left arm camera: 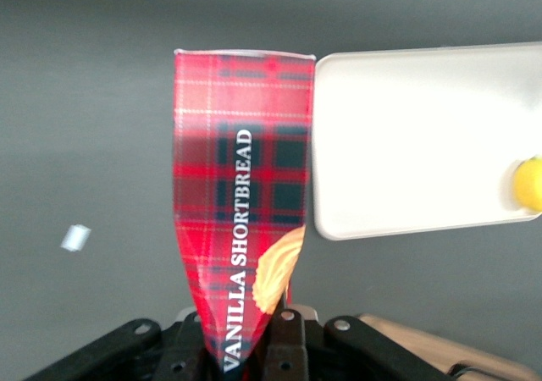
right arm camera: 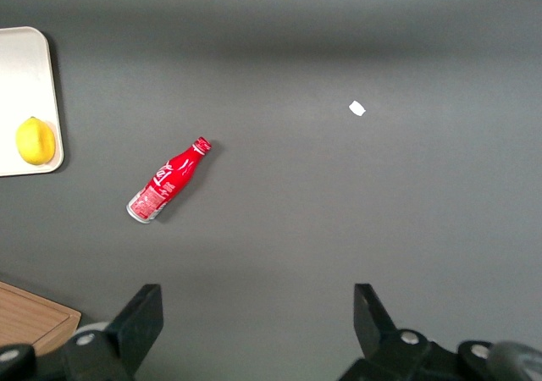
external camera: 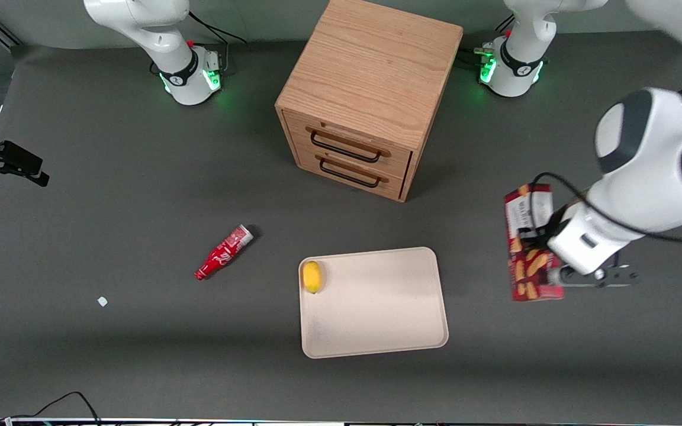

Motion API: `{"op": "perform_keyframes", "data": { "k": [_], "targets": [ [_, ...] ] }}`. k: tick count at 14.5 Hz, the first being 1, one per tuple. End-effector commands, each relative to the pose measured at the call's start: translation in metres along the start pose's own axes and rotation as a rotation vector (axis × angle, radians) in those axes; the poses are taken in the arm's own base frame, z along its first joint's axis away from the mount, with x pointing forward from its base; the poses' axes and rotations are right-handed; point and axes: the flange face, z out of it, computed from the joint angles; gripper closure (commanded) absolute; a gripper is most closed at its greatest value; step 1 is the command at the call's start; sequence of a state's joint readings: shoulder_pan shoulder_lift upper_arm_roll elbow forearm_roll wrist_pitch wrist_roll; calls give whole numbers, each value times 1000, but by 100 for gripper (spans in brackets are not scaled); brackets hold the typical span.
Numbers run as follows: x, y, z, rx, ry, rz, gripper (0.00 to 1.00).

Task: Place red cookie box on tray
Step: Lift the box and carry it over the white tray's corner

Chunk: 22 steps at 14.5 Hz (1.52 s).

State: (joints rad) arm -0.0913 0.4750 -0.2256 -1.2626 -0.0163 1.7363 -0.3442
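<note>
My left gripper [external camera: 545, 260] is shut on the red cookie box [external camera: 527, 242], a slim red tartan carton with cookie pictures. It holds the box above the table toward the working arm's end, beside the tray and apart from it. The wrist view shows the box [left arm camera: 241, 220] clamped between the black fingers [left arm camera: 288, 347], reading "VANILLA SHORTBREAD". The cream-beige tray [external camera: 376, 307] lies flat near the front camera; it also shows in the wrist view [left arm camera: 406, 144] beside the box. A yellow lemon [external camera: 312, 276] lies on the tray at its edge toward the parked arm.
A wooden two-drawer cabinet [external camera: 370, 94] stands farther from the front camera than the tray. A red bottle [external camera: 223, 252] lies on the table toward the parked arm's end. A small white scrap [external camera: 102, 301] lies farther that way.
</note>
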Motion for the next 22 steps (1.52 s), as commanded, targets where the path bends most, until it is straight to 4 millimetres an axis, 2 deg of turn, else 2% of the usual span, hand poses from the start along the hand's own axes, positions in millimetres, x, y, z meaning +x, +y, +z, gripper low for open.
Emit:
{"op": "perform_keyframes", "data": {
  "k": [1, 5, 6, 9, 11, 16, 22],
  "targets": [
    [25, 40, 34, -9, 4, -73, 100],
    [34, 95, 125, 40, 80, -104, 100],
    [34, 103, 148, 59, 93, -102, 100],
    [31, 115, 195, 102, 108, -63, 100],
    [26, 115, 221, 109, 126, -60, 100],
    [26, 113, 253, 106, 154, -54, 100],
    [25, 105, 271, 120, 135, -58, 100]
  ]
}}
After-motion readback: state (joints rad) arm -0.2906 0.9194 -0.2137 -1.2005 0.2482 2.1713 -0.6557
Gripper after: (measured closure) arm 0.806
